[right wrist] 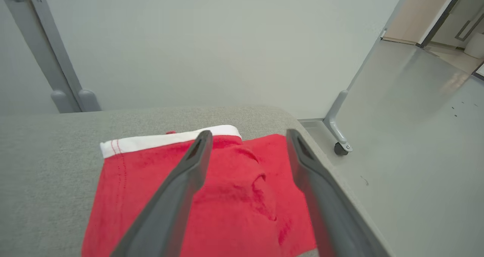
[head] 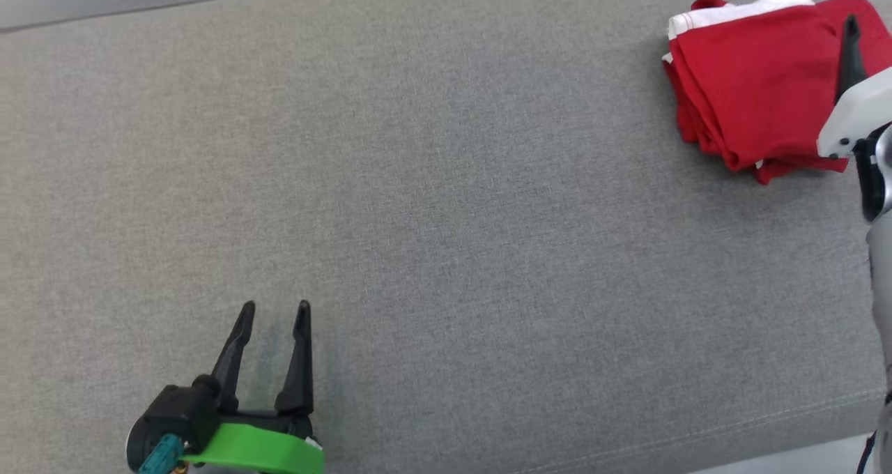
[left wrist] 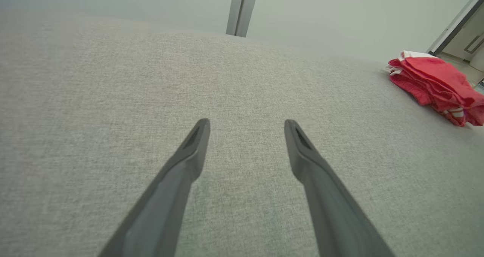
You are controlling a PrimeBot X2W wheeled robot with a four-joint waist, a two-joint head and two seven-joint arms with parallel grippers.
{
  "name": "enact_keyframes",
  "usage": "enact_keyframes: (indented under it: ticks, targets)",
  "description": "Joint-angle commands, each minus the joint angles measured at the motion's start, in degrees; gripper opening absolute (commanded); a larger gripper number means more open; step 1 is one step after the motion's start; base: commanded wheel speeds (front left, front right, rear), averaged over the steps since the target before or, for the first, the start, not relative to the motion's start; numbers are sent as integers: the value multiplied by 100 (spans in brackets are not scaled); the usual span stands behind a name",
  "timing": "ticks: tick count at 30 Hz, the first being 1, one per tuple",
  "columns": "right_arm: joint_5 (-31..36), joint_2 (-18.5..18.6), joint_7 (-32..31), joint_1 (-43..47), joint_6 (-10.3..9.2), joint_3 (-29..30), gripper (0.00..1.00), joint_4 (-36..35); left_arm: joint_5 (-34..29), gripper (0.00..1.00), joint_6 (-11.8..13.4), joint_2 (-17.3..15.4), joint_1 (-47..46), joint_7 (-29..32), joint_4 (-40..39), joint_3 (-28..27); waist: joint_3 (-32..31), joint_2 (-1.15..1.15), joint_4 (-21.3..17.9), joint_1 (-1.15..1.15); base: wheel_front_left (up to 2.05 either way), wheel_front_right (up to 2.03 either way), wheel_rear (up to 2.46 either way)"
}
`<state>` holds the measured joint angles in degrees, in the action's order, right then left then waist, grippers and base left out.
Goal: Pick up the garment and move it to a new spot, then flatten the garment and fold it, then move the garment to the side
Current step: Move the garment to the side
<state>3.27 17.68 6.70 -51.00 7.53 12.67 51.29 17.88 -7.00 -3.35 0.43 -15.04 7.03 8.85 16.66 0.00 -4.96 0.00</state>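
Observation:
The garment point(head: 759, 77) is red with a white waistband and lies folded in a thick stack at the far right of the grey cushioned surface point(head: 446, 216). In the right wrist view, my right gripper point(right wrist: 248, 134) hangs open just over the garment point(right wrist: 242, 196), its fingers spread and holding nothing. One of its dark fingers point(head: 850, 56) stands above the stack's right side in the head view. My left gripper point(head: 275, 307) rests open and empty low over the bare cushion at the near left, far from the garment point(left wrist: 435, 79). In its own wrist view the left gripper point(left wrist: 246, 123) points across the cushion.
The cushion's right edge runs close beside the garment, with smooth floor point(right wrist: 416, 155) below it. A frame leg with a caster point(right wrist: 342, 148) stands off that corner. A grey post point(right wrist: 56, 60) rises behind the cushion against a pale wall.

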Motion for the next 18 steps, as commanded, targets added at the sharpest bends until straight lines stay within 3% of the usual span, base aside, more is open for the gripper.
enact_keyframes:
  ticks: [1,7,18]
  targets:
    - [-51,-107,202,202,-10,9,100,-160,57,100,48,5,159,-17,-55,-120,-462,0,82,0,0,0,0]
    - [-292,-497,625,1257,-10,-327,100,-1093,45,100,53,29,577,-17,-91,-449,-1110,0,206,0,0,0,0]
    - [-292,-1294,812,3702,-10,-711,100,-2860,-387,100,10,28,1187,-16,-162,-827,-1752,0,12,0,0,0,0]
